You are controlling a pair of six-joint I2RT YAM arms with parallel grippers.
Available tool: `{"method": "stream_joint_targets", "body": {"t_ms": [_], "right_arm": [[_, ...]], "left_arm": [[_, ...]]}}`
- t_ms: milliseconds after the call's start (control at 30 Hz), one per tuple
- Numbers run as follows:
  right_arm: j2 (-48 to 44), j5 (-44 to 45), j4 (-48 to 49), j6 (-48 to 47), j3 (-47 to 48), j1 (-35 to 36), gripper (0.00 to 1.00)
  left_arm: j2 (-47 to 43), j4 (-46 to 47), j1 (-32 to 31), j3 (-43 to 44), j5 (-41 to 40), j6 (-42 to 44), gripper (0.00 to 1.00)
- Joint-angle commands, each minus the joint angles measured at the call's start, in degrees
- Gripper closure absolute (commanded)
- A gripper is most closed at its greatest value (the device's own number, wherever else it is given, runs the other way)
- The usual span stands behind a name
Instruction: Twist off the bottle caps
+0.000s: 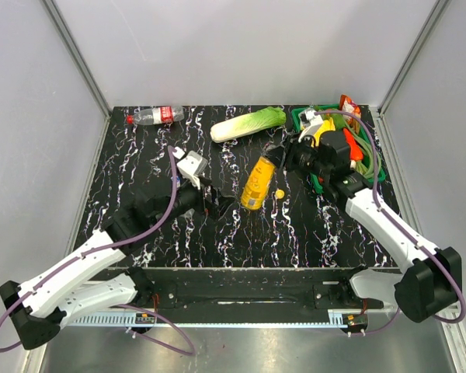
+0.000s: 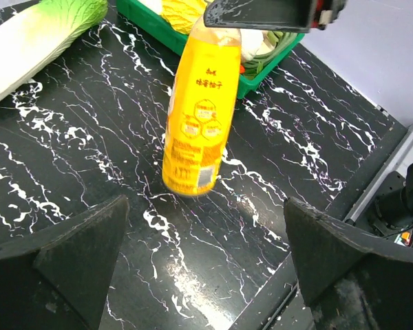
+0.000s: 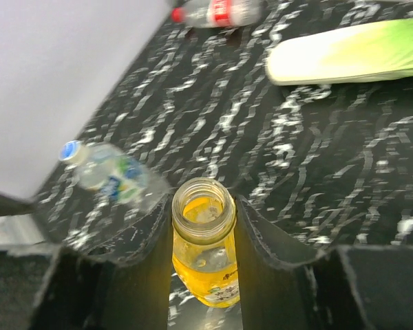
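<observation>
Holding orange-juice bottle point(image 3: 203, 275) tilted, base off bench point(image 1: 124, 155), neck clamped in right gripper point(image 3: 203, 221) jaws | mouth open, yellow cap point(image 1: 279, 193) lying just beside bottle | left gripper point(image 2: 204, 213) jaws wide, empty, facing bottle base: I judge it free for the next cap.

Your orange-juice bottle point(image 1: 258, 183) leans in the air near the centre of the table point(image 1: 217, 241), mouth open, neck toward 1 o'clock. Its yellow cap point(image 1: 279, 193) lies just beside it at 4 o'clock. The red-label bottle point(image 1: 157, 116) lies at 11 o'clock, red cap point(image 1: 130, 120) on. The blue-label bottle point(image 3: 113, 180) lies on its side, capped.
</observation>
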Motion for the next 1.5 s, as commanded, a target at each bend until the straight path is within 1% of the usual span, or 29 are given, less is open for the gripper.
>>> {"method": "stream_joint_targets", "body": {"t_ms": [0, 200, 267, 367, 433, 633, 700, 800, 1033, 1067, 1133, 1200, 1267, 1300, 1333, 1400, 1433, 1467], "right_arm": [[2.22, 15.77, 1.03, -10.26, 3.10, 0.03, 1.00], [6.79, 28.97, 8.76, -16.49, 3.98, 0.03, 1.00], [7.41, 33.10, 13.14, -18.34, 2.84, 0.03, 1.00], [7.85, 35.74, 21.93, -20.28, -0.49, 0.03, 1.00], [8.37, 37.33, 25.54, -20.99, -1.90, 0.03, 1.00], [11.18, 39.96, 28.45, -21.25, -3.92, 0.21, 1.00], [11.71, 41.63, 32.74, -21.25, -6.82, 0.29, 1.00], [12.85, 44.10, 36.01, -21.25, -9.73, 0.56, 1.00], [15.41, 48.14, 35.84, -19.24, -12.19, 0.65, 0.99], [15.32, 48.75, 35.58, -18.80, -12.45, 0.65, 0.95], [15.06, 49.29, 34.53, -17.74, -12.89, 0.65, 0.81], [14.01, 48.77, 34.35, -17.48, -13.33, 0.65, 0.66], [12.60, 47.89, 33.91, -17.56, -13.42, 0.65, 0.47], [11.72, 47.19, 33.39, -17.30, -13.34, 0.73, 0.40], [11.02, 46.66, 32.95, -17.12, -13.08, 0.65, 0.30], [9.18, 46.39, 30.76, -15.38, -12.20, 0.65, 0.16], [8.21, 46.82, 29.01, -14.50, -11.32, 0.65, 0.11], [7.07, 45.78, 26.81, -14.14, -10.36, 0.56, 0.09]], "left_arm": [[-0.87, 1.47, 0.00, -0.01, -3.53, -0.11, 0.01], [0.62, 0.95, 0.00, 0.43, -2.65, -0.72, 0.01], [0.54, 0.86, 0.08, 0.78, -2.39, -1.25, 0.01], [0.36, 1.30, 0.00, 0.69, -2.30, -1.08, 0.01], [0.36, 1.30, 0.00, 0.61, -2.47, -0.81, 0.01], [0.53, 1.21, 0.00, 0.08, -3.09, -0.72, 0.01], [0.53, 1.21, 0.00, -0.10, -3.26, -0.98, 0.01], [0.45, 1.21, 0.08, -0.36, -3.44, -1.16, 0.01], [0.36, 0.59, 0.00, -0.62, -4.23, -1.34, 0.01], [0.18, 0.51, 0.00, -0.71, -4.23, -1.34, 0.01], [0.01, 0.42, 0.00, -0.80, -4.67, -1.34, 0.01], [-0.08, -0.28, 0.00, -0.71, -5.81, -1.34, 0.01], [0.01, -0.98, 0.00, -0.62, -7.04, -1.34, 0.01], [0.09, -1.34, 0.00, -0.62, -7.65, -1.42, 0.01], [0.27, -1.69, 0.08, -0.36, -8.27, -1.43, 0.01], [0.44, -2.48, 0.00, -0.01, -9.23, -1.43, 0.01], [0.53, -2.74, 0.08, 0.08, -9.59, -1.43, 0.01], [0.53, -2.92, 0.08, 0.17, -9.94, -1.60, 0.01]]}}
